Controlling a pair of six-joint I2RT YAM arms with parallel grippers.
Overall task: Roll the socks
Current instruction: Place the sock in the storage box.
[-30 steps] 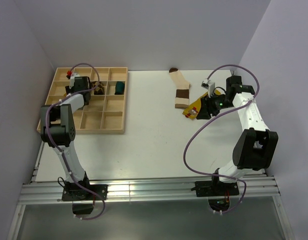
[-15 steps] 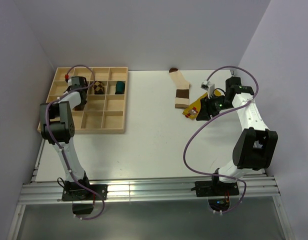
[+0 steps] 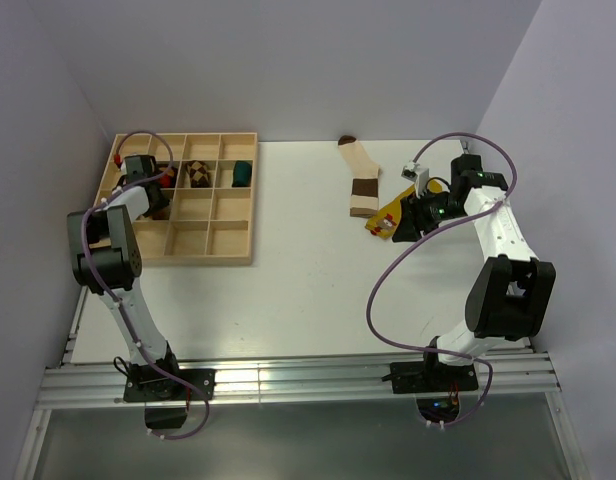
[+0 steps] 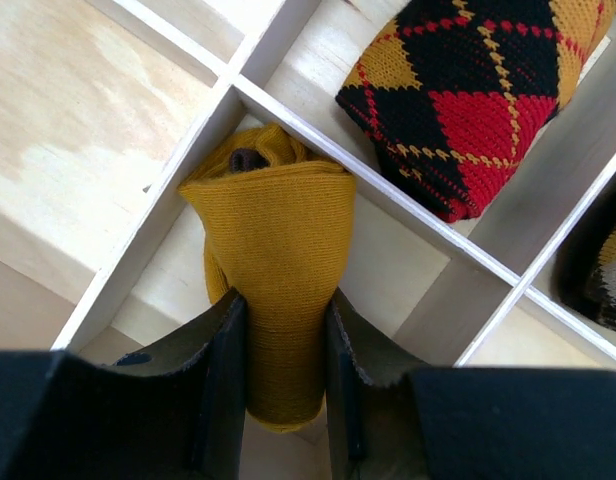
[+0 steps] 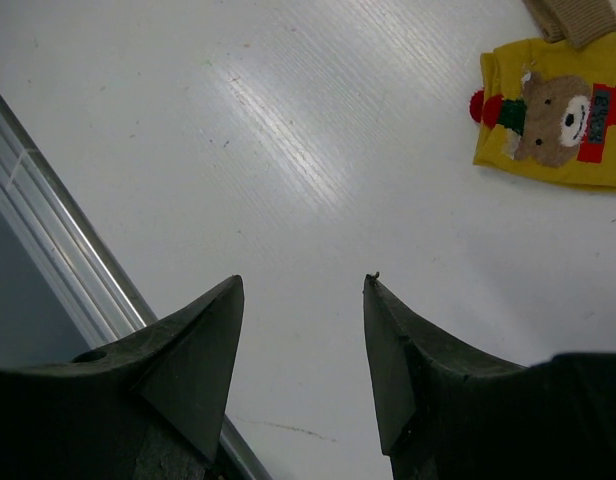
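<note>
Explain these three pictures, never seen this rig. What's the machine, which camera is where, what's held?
Two robot arms stand bolted at the near table edge: the left arm and right arm, each ending in a two-finger gripper. The wide picture comes from a fixed camera above and behind them. The other two come from a camera on each wrist, looking out past its gripper. On the table lie a wooden tray of cells, a cream sock and a yellow sock. The left gripper is shut on a rolled mustard sock at a tray cell, next to a cell with an argyle bundle. The right gripper is open and holds nothing.
</note>
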